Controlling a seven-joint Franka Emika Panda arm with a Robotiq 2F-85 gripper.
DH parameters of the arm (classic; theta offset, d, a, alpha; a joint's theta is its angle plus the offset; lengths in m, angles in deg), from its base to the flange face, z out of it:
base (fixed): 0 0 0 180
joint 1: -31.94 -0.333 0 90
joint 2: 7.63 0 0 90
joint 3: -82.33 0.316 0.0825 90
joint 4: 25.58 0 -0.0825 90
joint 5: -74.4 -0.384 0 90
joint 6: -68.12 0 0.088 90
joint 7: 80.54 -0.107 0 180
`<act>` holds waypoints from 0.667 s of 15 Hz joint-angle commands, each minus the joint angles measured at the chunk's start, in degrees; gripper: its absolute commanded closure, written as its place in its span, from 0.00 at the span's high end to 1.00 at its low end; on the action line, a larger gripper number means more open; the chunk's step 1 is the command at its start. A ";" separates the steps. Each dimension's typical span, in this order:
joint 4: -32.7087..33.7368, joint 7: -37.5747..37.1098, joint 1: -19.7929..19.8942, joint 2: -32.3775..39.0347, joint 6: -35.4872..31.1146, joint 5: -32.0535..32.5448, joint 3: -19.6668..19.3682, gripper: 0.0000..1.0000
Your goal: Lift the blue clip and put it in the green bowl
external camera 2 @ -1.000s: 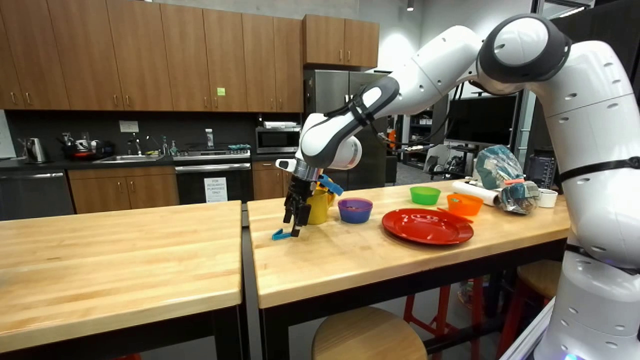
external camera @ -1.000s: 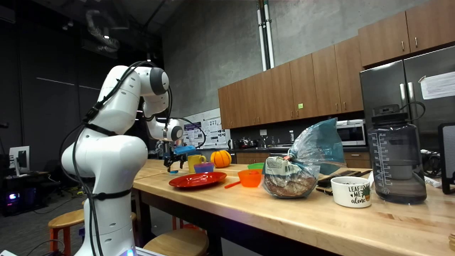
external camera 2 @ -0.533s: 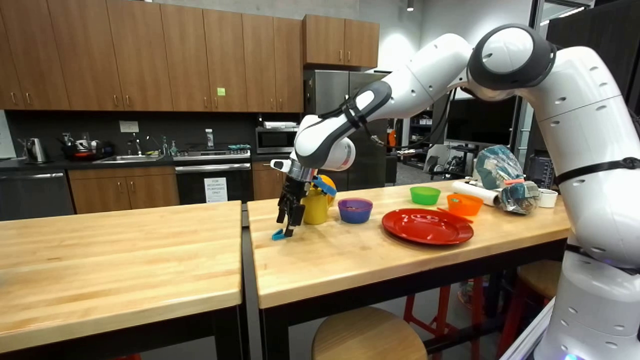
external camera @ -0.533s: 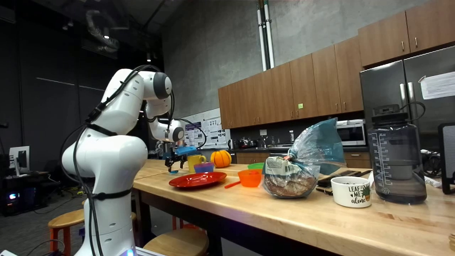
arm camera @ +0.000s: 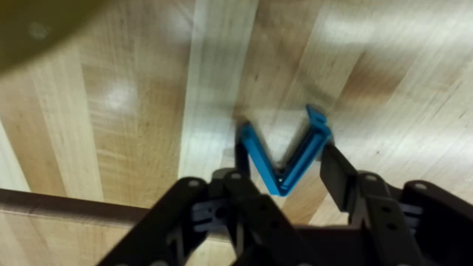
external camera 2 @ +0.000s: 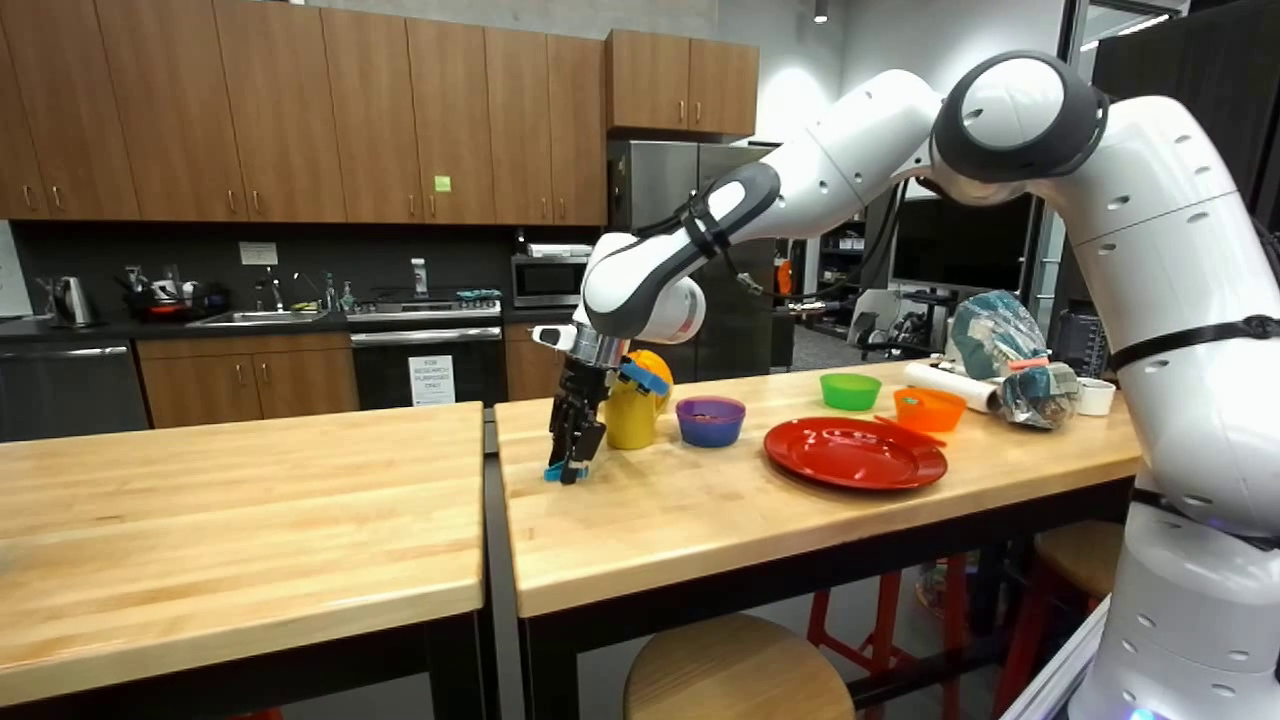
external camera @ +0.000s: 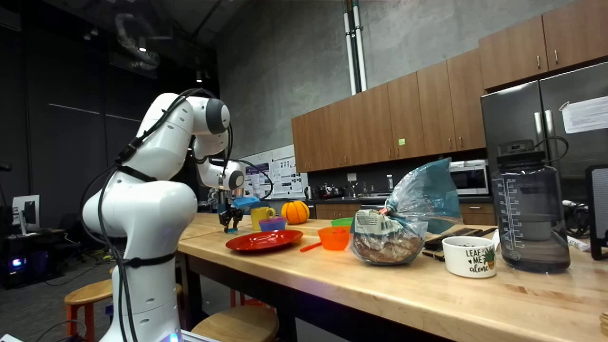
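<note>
Wrist view: pincer [arm camera: 286, 155] is now set astride the blue clip [arm camera: 303, 162]; a second ago it was held beside it. Jaws seen parted, one each side; whether the clip is gripped cannot be told. Lift judged next. In an exterior view, clip seen down at the wooden tabletop [external camera 2: 660, 530], green bowl [external camera 2: 851, 391] well apart, behind red plate [external camera 2: 850, 458]; kitchen cabinets [external camera 2: 380, 120] behind.

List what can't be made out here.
Whether the end effector grips the blue clip: wrist view, blur hides any contact.
Green bowl: in an exterior view, mostly hidden by the orange cup and plastic bag.
Yellow mug: wrist view, blurred and cut off at the top-left corner.
Fridge paper: in an exterior view, writing too small, cut off by right edge.
</note>
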 commanded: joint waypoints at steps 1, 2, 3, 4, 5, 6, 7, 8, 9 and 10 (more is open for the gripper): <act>0.41 1.21 0.72 -0.79 1.19 0.26 0.29 0.22; 0.07 0.79 0.79 -1.44 1.37 0.35 0.05 0.15; -0.29 0.30 0.81 -2.03 1.40 0.57 -0.26 0.06; -0.88 -0.67 0.87 -2.90 1.61 0.94 -0.83 0.01; -1.53 -1.39 1.09 -3.71 1.72 1.03 -1.27 0.00; -2.21 -2.22 1.41 -4.59 1.88 0.87 -1.73 0.00; -3.07 -3.37 1.68 -5.63 1.89 0.77 -2.29 0.03; -4.10 -4.61 2.20 -6.93 2.09 0.18 -2.74 0.02; -4.97 -5.86 2.62 -8.14 2.43 -0.15 -3.21 0.03; -6.22 -7.04 3.30 -9.95 2.84 -1.00 -3.50 0.03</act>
